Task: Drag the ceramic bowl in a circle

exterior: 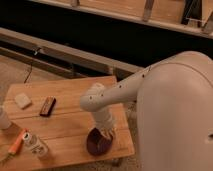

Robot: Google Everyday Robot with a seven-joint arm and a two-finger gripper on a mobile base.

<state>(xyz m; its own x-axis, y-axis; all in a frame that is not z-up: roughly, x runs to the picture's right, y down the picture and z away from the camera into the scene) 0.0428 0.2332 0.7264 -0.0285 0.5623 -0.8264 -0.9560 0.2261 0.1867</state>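
Note:
The ceramic bowl, round and dark maroon, sits on the wooden table near its front right corner. My gripper reaches down at a slant from the white arm onto the bowl's right rim, and it is shut. The fingertips are partly hidden against the bowl, so I cannot tell whether they pinch the rim or just press inside it. The big white arm body fills the right side of the view.
A small brown block and a pale sponge-like piece lie at the table's left. A clear bottle and an orange object lie at the front left. A white cup stands at the left edge. A dark rail runs behind.

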